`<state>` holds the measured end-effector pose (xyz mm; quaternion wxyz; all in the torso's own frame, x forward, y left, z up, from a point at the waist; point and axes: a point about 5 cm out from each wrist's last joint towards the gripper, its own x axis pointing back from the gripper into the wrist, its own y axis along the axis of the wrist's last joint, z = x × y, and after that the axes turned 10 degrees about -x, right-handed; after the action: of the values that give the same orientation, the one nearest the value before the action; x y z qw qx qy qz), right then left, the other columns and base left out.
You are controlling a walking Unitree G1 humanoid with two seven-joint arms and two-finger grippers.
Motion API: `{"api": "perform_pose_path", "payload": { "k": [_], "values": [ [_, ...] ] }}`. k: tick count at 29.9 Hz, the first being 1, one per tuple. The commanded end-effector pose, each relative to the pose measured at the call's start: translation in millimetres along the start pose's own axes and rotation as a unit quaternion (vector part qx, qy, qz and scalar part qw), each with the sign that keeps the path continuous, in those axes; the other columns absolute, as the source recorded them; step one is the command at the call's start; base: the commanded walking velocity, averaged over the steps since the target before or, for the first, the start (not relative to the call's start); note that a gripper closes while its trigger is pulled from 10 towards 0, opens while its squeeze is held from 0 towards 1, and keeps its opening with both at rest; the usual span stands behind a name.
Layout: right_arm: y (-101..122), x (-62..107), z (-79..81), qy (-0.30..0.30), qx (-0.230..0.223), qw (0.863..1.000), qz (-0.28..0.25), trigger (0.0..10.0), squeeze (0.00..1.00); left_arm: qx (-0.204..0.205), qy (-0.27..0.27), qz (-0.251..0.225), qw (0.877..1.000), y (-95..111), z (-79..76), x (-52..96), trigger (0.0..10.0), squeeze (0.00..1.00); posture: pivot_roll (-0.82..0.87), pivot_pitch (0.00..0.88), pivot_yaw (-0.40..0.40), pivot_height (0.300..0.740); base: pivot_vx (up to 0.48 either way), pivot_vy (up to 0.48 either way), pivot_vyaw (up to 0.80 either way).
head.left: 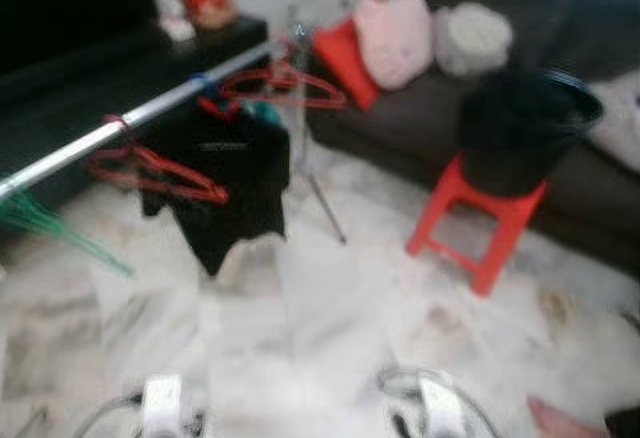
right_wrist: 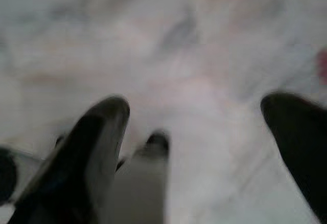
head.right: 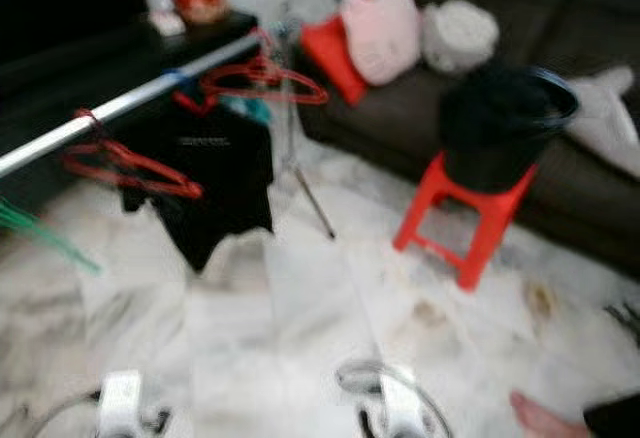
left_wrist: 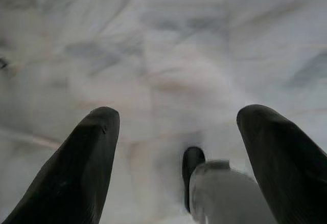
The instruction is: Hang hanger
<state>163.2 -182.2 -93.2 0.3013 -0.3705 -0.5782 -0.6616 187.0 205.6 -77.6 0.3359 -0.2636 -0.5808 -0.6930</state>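
Observation:
A silver clothes rail (head.left: 120,126) runs across the left of the blurred eye views. Two red hangers (head.left: 160,173) (head.left: 285,86) hang on it, with a black garment (head.left: 235,183) between them. A green hanger (head.left: 45,220) shows at the far left. Both arms hang low at the picture's bottom edge. In the left wrist view my left gripper (left_wrist: 176,127) is open over the marble floor, holding nothing. My right gripper (right_wrist: 196,116) is likewise open and empty above the floor.
A black bucket (head.left: 525,128) stands on a red stool (head.left: 480,220) before a dark sofa (head.left: 420,128) with red, pink and grey cushions. The rail's stand leg (head.left: 325,203) slants to the floor. A person's foot (head.right: 545,418) is at the lower right.

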Motion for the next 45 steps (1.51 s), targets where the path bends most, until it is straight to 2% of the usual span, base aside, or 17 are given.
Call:
{"api": "perform_pose_path", "payload": {
  "k": [1, 7, 20, 26, 45],
  "values": [
    [7.2, -2.2, 13.9, 0.017, -0.007, 1.000, -0.012, 10.0, 0.00, -0.002, 0.016, 0.006, 1.000, -4.0, 12.8, 0.9, 10.0, 0.00, 0.02, 0.000, -0.003, 0.740, 0.266, 0.000, -0.49],
    [7.4, -2.1, 14.6, 0.016, -0.008, 1.000, -0.015, 10.0, 0.00, -0.005, 0.014, 0.006, 1.000, -4.3, 13.3, 0.9, 10.0, 0.00, 0.01, 0.000, 0.001, 0.732, 0.269, 0.000, -0.48],
    [5.6, -1.7, 15.1, 0.015, -0.009, 1.000, -0.017, 10.0, 0.00, -0.006, 0.016, 0.009, 1.000, -6.9, 14.7, 1.6, 10.0, 0.00, 0.01, 0.000, 0.002, 0.728, 0.269, 0.000, 0.00],
    [4.9, -1.5, 15.2, 0.016, -0.011, 1.000, -0.018, 10.0, 0.00, -0.007, 0.014, 0.009, 1.000, -7.7, 14.2, 1.8, 10.0, 0.00, 0.01, 0.000, 0.002, 0.728, 0.270, 0.000, -0.65],
    [1.6, -0.8, 16.1, 0.018, -0.009, 1.000, -0.017, 10.0, 0.00, -0.010, 0.011, 0.014, 1.000, -11.5, 14.1, 2.8, 10.0, 0.00, 0.00, 0.000, 0.005, 0.728, 0.269, 0.000, 0.00]
  ]
}}
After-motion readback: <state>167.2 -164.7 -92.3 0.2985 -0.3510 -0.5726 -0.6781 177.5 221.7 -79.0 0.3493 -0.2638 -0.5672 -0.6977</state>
